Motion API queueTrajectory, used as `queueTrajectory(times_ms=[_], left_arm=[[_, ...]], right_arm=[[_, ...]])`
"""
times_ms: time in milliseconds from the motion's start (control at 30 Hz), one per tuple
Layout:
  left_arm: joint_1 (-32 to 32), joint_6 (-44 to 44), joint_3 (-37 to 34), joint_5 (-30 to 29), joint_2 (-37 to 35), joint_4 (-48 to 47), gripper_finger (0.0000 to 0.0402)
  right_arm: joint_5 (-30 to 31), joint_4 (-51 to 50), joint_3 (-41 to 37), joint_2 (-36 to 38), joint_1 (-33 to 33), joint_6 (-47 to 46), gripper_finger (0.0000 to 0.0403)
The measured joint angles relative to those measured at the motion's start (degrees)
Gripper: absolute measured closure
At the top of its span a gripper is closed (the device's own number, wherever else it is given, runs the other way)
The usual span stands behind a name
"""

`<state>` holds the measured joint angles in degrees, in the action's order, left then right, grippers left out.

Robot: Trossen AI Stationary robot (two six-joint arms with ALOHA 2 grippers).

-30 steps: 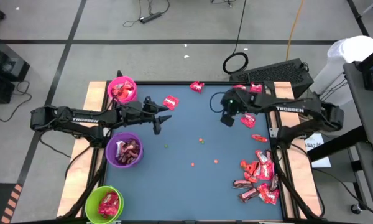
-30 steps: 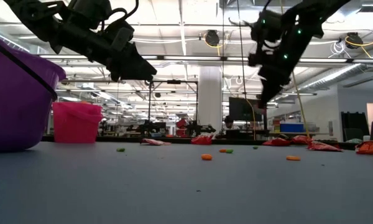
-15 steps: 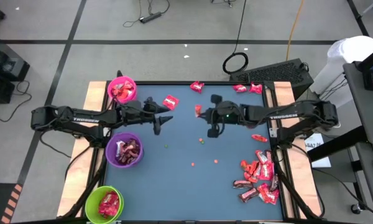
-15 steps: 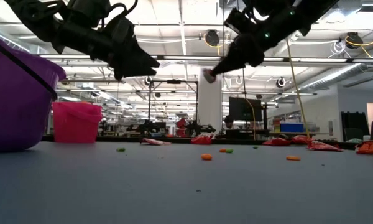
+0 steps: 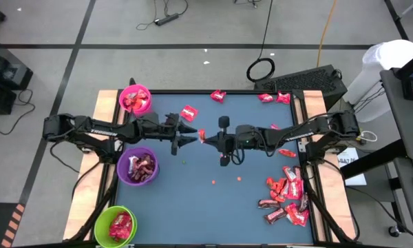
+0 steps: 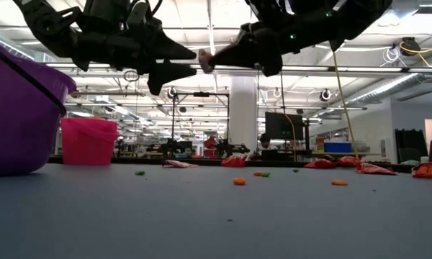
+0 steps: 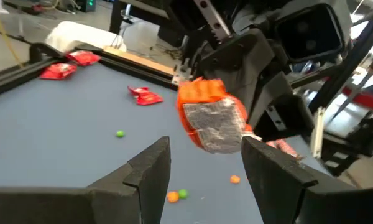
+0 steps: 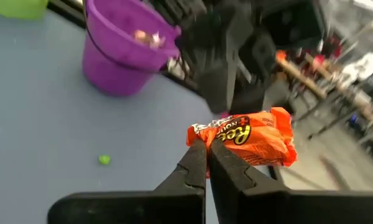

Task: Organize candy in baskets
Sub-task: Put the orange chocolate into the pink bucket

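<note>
Carrying an orange candy piece (image 8: 248,138) pinched tight in its fingers, the right hand (image 5: 205,136) has travelled across the worktop (image 5: 213,200) to mid-air at its centre. Facing it, the left hand (image 5: 186,136) hangs spread wide and empty, just short of the candy piece. Beyond stands the purple basket (image 5: 138,166).

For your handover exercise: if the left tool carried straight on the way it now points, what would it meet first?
Most likely the orange candy pinched in the right tool. It sits just ahead of the left tool's open fingers, above the table; the exact gap is unclear.
</note>
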<state>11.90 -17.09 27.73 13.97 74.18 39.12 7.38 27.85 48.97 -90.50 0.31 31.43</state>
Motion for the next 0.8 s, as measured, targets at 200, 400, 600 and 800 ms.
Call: queueTrajectory(times_ms=[200, 400, 600, 800], left_arm=[[-1.8, -2.1, 0.0, -0.2, 2.0, 5.9, 0.0200], [-3.0, -2.1, 0.1, -0.4, 2.4, 8.3, 0.0200], [-3.1, -1.9, 0.1, -0.5, 2.3, 8.4, 0.0201], [-3.3, -1.7, 0.1, 0.0, 2.3, 8.2, 0.0229]], right_arm=[[0.0, 4.4, 0.0, -2.1, 0.6, 2.6, 0.0401], [-0.1, 7.1, 0.0, -3.5, 0.6, 4.1, 0.0401], [-0.5, 10.2, 0.0, -3.5, 0.7, 4.5, 0.0401], [-4.1, 11.5, 0.0, -3.5, 0.8, 3.8, 0.0401]])
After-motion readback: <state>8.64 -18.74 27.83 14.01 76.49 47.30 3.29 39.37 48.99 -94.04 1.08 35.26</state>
